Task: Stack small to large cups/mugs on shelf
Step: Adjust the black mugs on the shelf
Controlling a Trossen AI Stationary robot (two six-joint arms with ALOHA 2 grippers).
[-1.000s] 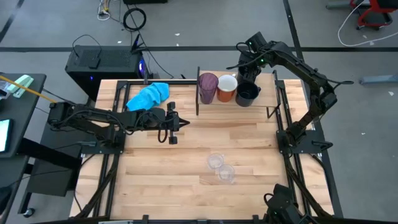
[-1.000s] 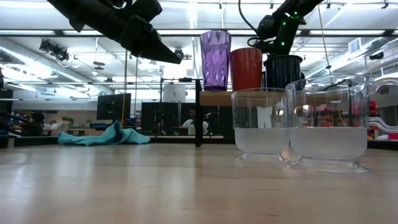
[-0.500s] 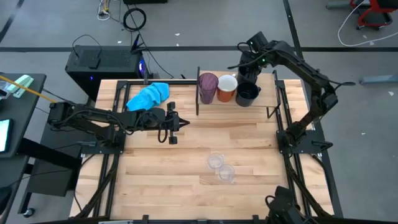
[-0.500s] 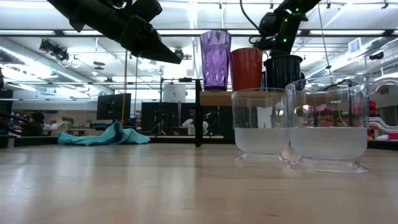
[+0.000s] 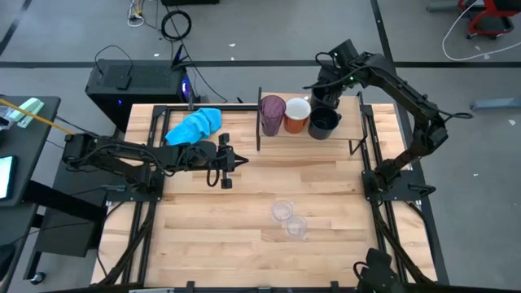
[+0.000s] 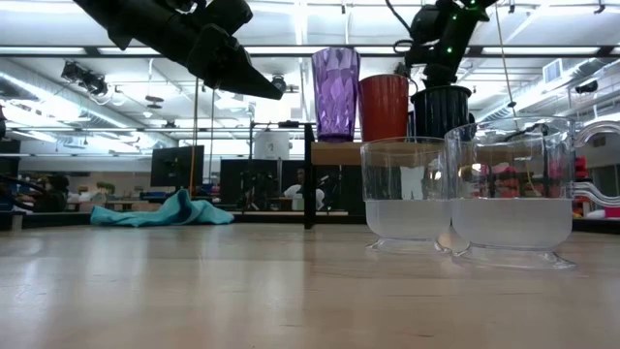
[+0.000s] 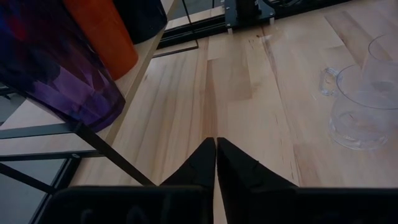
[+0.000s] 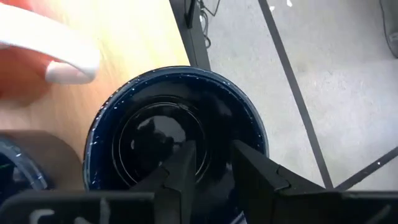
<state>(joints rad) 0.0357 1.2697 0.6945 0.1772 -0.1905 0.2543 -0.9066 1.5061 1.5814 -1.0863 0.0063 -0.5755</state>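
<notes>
On the shelf [image 5: 346, 122] the purple tumbler [image 5: 272, 114], the orange mug [image 5: 297, 114] and a black mug [image 5: 324, 122] stand in a row on their bases. My right gripper [image 8: 214, 168] is open just above a second black mug [image 8: 155, 134] at the shelf's far edge, one finger over its hollow and one over its rim. In the low view the gripper [image 6: 438, 58] stands over the black mug [image 6: 441, 111]. Two clear cups [image 5: 282, 212] [image 5: 295, 227] stand on the table. My left gripper [image 7: 216, 146] is shut and empty above the table [image 5: 226, 163].
A blue cloth [image 5: 195, 124] lies at the table's far left. The shelf's dark upright panel [image 5: 260, 118] stands left of the tumbler. The clear cups fill the low view's right foreground [image 6: 465, 194]. Bare wood [image 5: 203, 236] lies at the table's near left.
My right gripper has risen a little above the black mug at the shelf's far edge. The mugs have stayed in place.
</notes>
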